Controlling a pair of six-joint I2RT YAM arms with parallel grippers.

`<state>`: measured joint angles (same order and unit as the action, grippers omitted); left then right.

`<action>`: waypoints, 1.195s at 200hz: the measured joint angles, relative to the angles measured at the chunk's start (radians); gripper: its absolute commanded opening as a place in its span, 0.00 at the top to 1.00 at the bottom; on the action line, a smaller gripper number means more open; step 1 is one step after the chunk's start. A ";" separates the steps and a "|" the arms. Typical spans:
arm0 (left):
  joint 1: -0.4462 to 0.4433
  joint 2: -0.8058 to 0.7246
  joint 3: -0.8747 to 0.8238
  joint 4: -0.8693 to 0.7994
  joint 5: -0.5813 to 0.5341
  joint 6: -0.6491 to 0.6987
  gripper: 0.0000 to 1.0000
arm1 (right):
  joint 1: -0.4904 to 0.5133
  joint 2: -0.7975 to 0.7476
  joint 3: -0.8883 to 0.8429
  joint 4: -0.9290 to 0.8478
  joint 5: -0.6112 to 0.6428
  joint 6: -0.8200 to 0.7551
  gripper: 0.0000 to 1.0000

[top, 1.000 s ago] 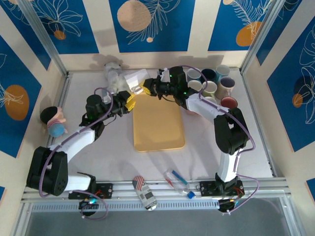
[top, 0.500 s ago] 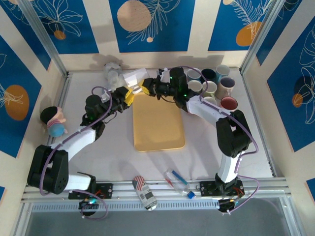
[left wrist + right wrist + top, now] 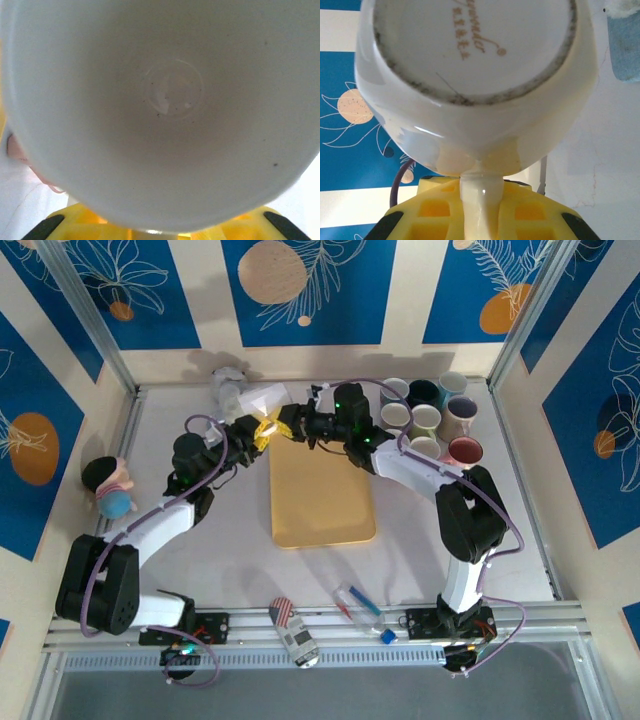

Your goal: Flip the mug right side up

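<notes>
Blue-and-cream floral wall panels (image 3: 300, 290) box in a white tabletop (image 3: 200, 560). From the top camera we've got a tan rectangular tray (image 3: 322, 490) in the middle, a cluster of assorted mugs (image 3: 425, 420) at the far right and a small plush doll (image 3: 108, 488) over on the left. Both arms meet just past the tray's far left corner. The white ceramic mug (image 3: 262, 398) is up off the table there, with the left gripper (image 3: 262, 434) and right gripper (image 3: 286, 422) crowded right against it.

Left wrist cam: we're staring straight into the mug (image 3: 165, 100), bare inside and bottom. The left gripper (image 3: 157, 227) has its yellow fingers poking out just under the rim. We honestly can't tell if they're pinching the wall or just sitting next to it.

Right wrist cam: now we get the mug's underside (image 3: 470, 45), maker's mark and all. The right gripper (image 3: 480, 187) is clamped tight on the handle (image 3: 479, 210), which runs down between the yellow jaws.

Our read is that this is mid-flip. The mug is lying sideways in the air, mouth toward the left arm and base toward the right. For the next move, we'd want the left side to have a solid hold before the right lets go. Otherwise the right wrist needs to roll so the base points down. Then it's a gentle set-down on the tray, mouth up.
</notes>
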<state>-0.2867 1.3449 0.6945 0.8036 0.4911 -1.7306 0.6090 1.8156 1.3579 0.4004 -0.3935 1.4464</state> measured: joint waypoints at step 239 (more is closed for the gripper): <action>-0.004 -0.024 0.243 -0.691 0.009 0.602 1.00 | -0.128 -0.432 -0.034 -0.848 0.259 -0.573 0.40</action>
<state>-0.2909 1.3209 0.9379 0.1123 0.5003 -1.1282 0.4812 1.3834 1.3239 -0.4480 -0.1345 0.8734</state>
